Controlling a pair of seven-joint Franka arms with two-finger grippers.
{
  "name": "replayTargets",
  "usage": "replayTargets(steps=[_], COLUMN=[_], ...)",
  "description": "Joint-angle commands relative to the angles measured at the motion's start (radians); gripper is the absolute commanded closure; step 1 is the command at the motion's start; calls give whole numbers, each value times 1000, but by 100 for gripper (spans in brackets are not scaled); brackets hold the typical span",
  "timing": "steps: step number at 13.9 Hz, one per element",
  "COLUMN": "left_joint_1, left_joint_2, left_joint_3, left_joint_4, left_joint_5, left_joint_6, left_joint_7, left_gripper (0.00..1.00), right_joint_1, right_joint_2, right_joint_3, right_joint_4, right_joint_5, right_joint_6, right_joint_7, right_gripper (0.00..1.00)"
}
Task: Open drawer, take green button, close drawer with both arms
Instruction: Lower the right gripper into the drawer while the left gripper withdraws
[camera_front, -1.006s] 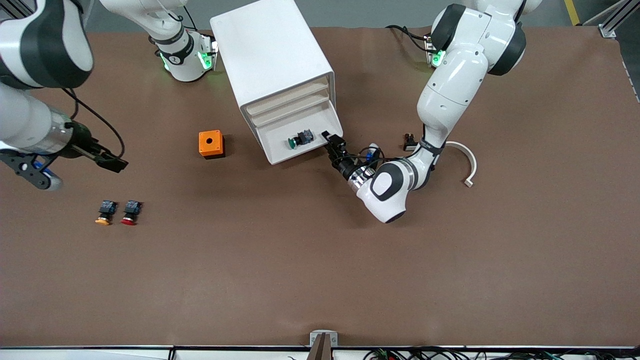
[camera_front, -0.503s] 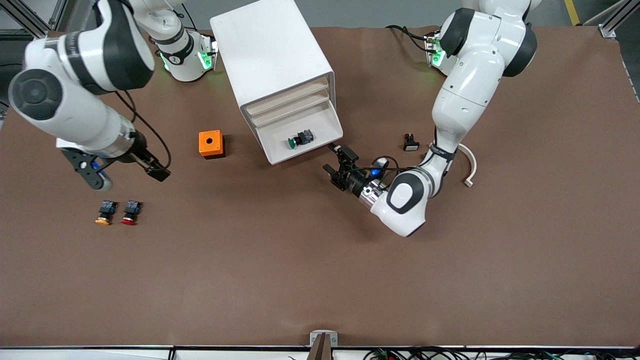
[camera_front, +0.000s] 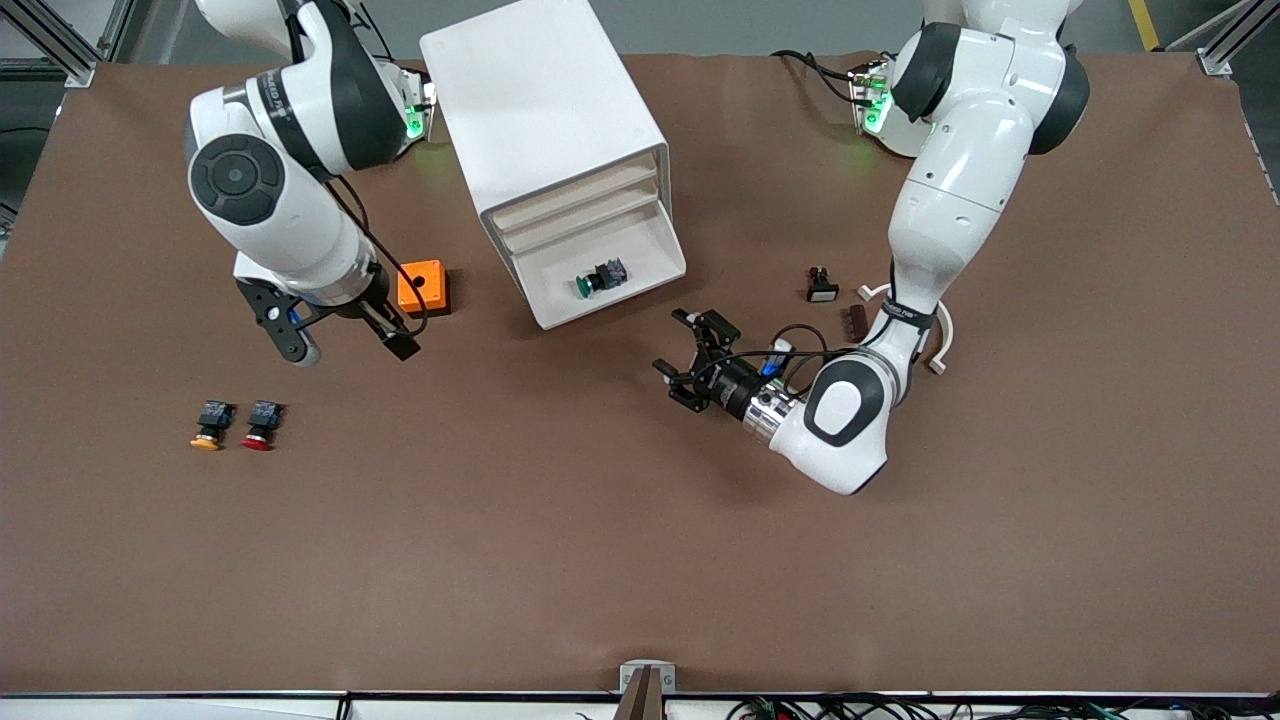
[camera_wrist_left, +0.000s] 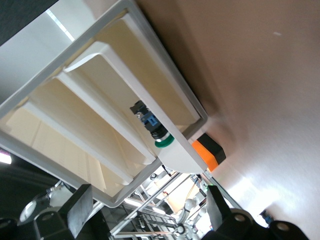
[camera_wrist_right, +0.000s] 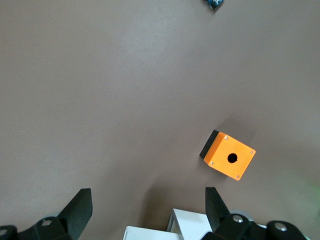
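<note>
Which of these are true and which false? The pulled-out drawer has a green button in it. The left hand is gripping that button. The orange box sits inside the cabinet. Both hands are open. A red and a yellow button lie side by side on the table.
1. The pulled-out drawer holds the green button: true.
2. The left hand grips that button: false. It is empty, over bare table in front of the drawer.
3. The orange box sits inside the cabinet: false. It stands on the table beside the cabinet, with the right hand next to it.
4. Both hands are open: true.
5. The red button and the yellow button lie side by side on the table: true.
</note>
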Motion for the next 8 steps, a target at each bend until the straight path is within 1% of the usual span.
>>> replayTargets(steps=[1, 6, 8], left_joint_1=[-28, -62, -70], left_joint_2=[-33, -83, -105], left_joint_3=[42, 46, 46], left_joint_4=[1, 1, 1], left_joint_5=[0, 132, 207], left_joint_6=[14, 101, 153], left_joint_7=[125, 371, 441], left_gripper=[0, 0, 0], right_joint_1=[51, 117, 187], right_joint_2=[36, 96, 109], right_joint_3=[-9, -9, -9], right_joint_4=[-1, 12, 10], right_joint_5=[2, 8, 6], right_joint_6=[56, 141, 146], right_joint_7=[115, 265, 310], right_gripper=[0, 0, 0])
